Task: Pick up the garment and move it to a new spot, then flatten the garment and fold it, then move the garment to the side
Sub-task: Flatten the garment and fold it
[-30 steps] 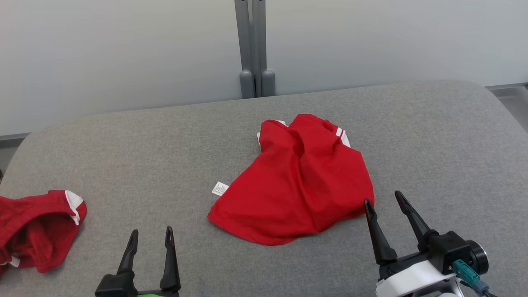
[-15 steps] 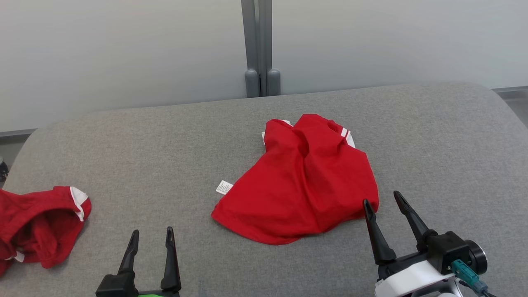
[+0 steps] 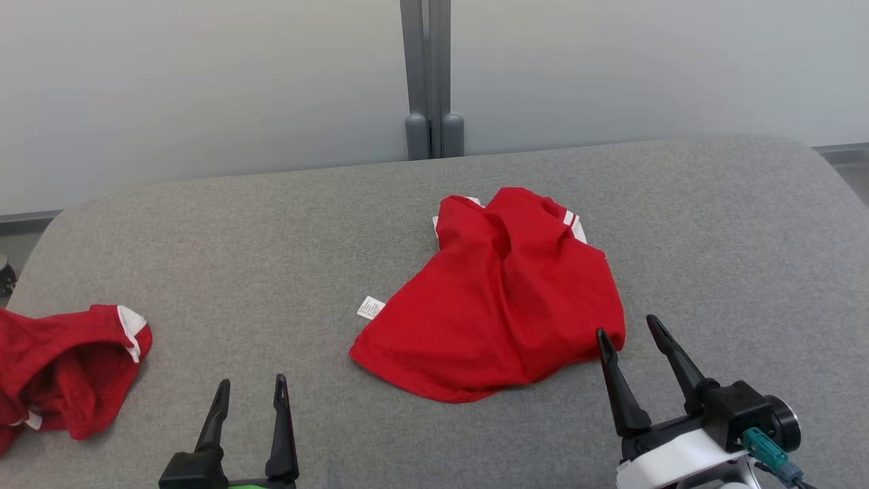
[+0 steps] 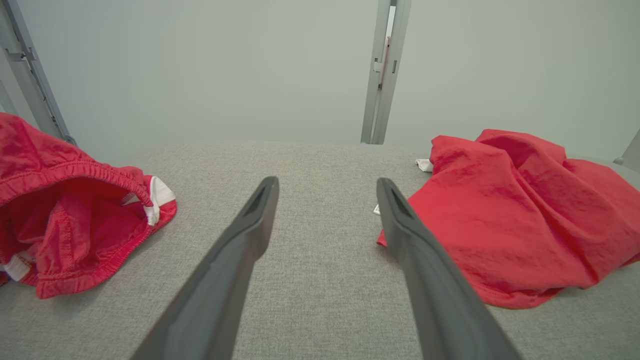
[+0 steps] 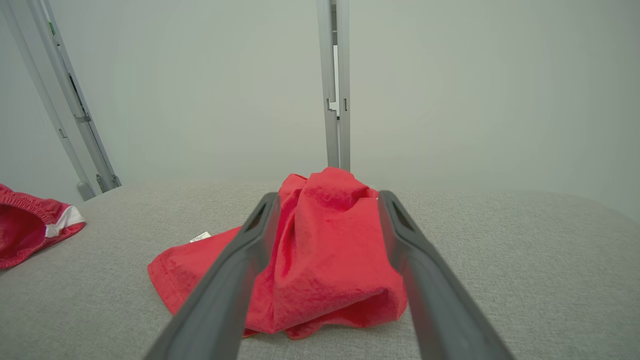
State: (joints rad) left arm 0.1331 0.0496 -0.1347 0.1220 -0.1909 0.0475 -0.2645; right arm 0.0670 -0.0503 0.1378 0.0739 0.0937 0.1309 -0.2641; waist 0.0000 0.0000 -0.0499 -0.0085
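Note:
A crumpled red garment (image 3: 499,299) with white trim and a small white label lies in a heap near the middle of the grey padded table (image 3: 271,244). My right gripper (image 3: 628,326) stands open just off its near right corner, one fingertip close to the cloth edge, nothing held. In the right wrist view the garment (image 5: 320,260) sits straight ahead between the spread fingers. My left gripper (image 3: 249,386) is open near the front edge, left of the garment, empty. The left wrist view has the garment (image 4: 510,215) to the right of its fingers.
A second red garment (image 3: 61,370) with white trim lies bunched at the table's left edge, also in the left wrist view as a red garment (image 4: 70,220). A grey post (image 3: 429,78) stands behind the table against a pale wall.
The whole head view has shifted slightly, so the camera moved. Both grippers stay open and in place, and the garments lie as before.

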